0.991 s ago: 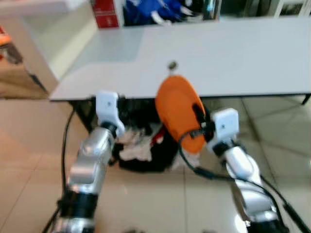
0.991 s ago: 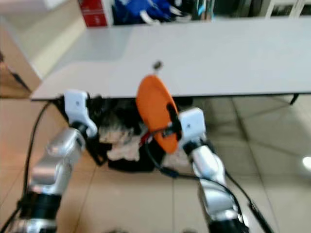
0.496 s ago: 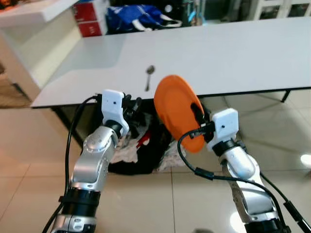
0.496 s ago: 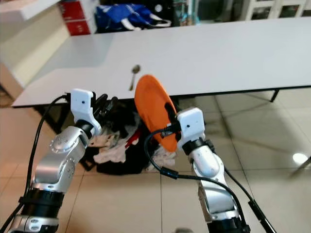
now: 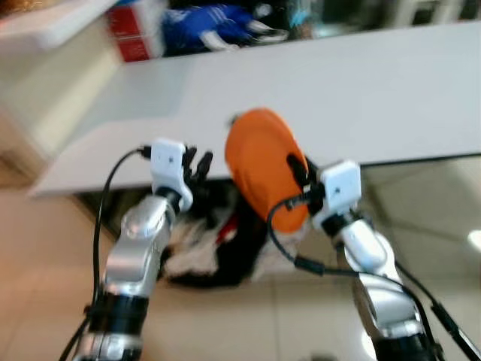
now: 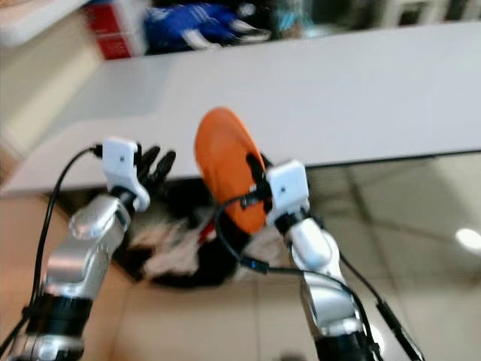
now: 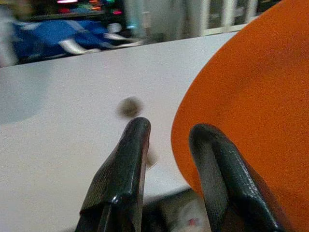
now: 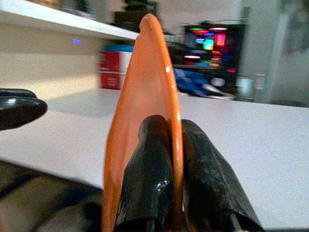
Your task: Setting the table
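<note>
My right gripper [image 5: 298, 171] is shut on an orange plate [image 5: 263, 177], which it holds upright on its edge just in front of the near edge of the white table [image 5: 391, 90]. In the right wrist view both fingers [image 8: 149, 169] pinch the plate's rim [image 8: 157, 58]. To the plate's left, my left gripper [image 5: 197, 164] stands open at the table edge with nothing between its fingers [image 7: 128, 159]. A blurred spoon [image 7: 129, 106] lies on the table just beyond the left gripper. The orange plate [image 7: 251, 121] is close beside that gripper.
A dark heap of cloth [image 5: 218, 241] lies on the floor under the table. A red box [image 5: 131, 41] and a blue bag [image 5: 214, 21] stand at the table's far side. A beige counter [image 5: 52, 83] runs along the left. Tiled floor lies to the right.
The whole view has shifted and blurred, so the camera moved. The plate now overlaps the table's near edge and covers the spoon in the eye views. Both grippers keep their states.
</note>
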You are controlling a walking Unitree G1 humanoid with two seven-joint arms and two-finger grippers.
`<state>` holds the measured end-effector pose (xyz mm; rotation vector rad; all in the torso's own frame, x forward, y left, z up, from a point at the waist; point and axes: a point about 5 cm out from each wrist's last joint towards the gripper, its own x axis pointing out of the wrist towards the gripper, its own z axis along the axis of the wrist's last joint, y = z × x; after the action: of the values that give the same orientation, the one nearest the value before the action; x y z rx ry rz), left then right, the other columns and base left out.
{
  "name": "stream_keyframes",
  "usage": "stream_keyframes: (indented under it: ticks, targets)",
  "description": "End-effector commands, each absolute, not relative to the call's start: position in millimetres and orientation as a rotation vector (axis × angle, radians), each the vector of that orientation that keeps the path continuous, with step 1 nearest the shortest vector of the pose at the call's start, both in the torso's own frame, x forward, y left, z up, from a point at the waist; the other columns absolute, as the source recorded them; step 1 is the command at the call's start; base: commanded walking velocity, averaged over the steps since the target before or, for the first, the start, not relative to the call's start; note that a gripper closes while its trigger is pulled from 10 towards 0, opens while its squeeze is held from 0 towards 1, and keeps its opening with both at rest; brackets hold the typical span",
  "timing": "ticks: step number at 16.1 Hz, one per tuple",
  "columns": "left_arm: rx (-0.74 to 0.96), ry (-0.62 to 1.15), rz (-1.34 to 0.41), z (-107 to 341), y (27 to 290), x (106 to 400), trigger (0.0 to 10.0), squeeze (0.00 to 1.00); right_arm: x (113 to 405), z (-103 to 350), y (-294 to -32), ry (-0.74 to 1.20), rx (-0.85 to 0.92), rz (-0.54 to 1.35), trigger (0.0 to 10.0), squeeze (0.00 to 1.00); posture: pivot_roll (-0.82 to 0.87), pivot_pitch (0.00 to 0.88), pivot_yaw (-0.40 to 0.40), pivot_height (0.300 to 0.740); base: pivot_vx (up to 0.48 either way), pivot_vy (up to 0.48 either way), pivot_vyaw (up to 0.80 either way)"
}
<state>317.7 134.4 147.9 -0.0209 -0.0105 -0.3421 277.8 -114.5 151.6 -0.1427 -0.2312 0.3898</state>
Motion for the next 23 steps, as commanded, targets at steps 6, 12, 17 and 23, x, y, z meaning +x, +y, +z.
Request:
stream_keyframes:
  ticks: [6, 12, 17, 23]
  targets:
    - [-0.033, -0.044, -0.362, 154, 125, 316, 10.0, 0.0, 278, 263, -98, -0.516, -0.088, 0.626, 0.0, 0.0, -0.17, 0.0, 0.118, 0.735, 0.24, 0.0, 0.0]
    - [-0.048, -0.046, -0.353, 155, 125, 318, 10.0, 0.0, 340, 288, -150, -0.475, 0.204, 0.35, 0.0, 0.0, -0.16, 0.0, 0.12, 0.735, 0.0, 0.0, 0.0]
    - [-0.056, -0.021, -0.373, 162, 130, 309, 10.0, 0.0, 383, 250, -174, -0.344, 0.516, 0.135, 0.0, 0.0, -0.05, 0.0, 0.132, 0.735, 0.0, 0.0, 0.0]
    - [-0.017, 0.107, -0.663, 172, 119, 260, 10.0, 0.0, 402, 194, -154, -0.15, 0.587, 0.127, 0.0, 0.0, 0.11, 0.011, 0.132, 0.735, 0.0, 0.0, 0.0]
